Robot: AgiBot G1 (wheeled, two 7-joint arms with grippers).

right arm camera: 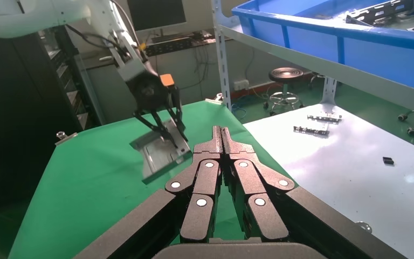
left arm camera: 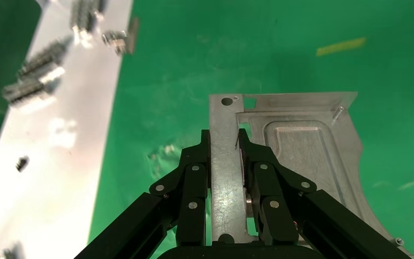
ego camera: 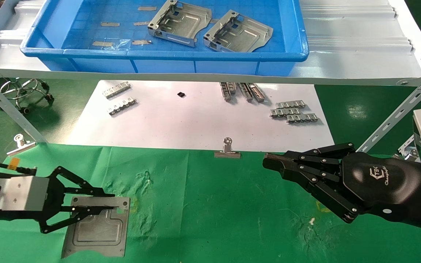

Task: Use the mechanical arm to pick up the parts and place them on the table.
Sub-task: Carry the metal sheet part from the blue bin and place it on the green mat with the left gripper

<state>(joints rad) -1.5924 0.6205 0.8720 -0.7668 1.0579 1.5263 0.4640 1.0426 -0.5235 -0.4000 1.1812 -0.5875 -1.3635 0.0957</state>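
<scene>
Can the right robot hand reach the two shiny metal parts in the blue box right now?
Probably yes. The right gripper hovers shut over the green table, holding nothing. The two parts lie uncovered in the open blue bin on the shelf, though it must rise over the rim.

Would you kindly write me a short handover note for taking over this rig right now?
Left gripper: shut on one part, low over the table at its left side.
Right gripper: shut, empty, above the table's right.
Two parts remain in the blue bin on the shelf.
Done: none released yet.
Left: set this one down, then fetch both from the bin.
</scene>
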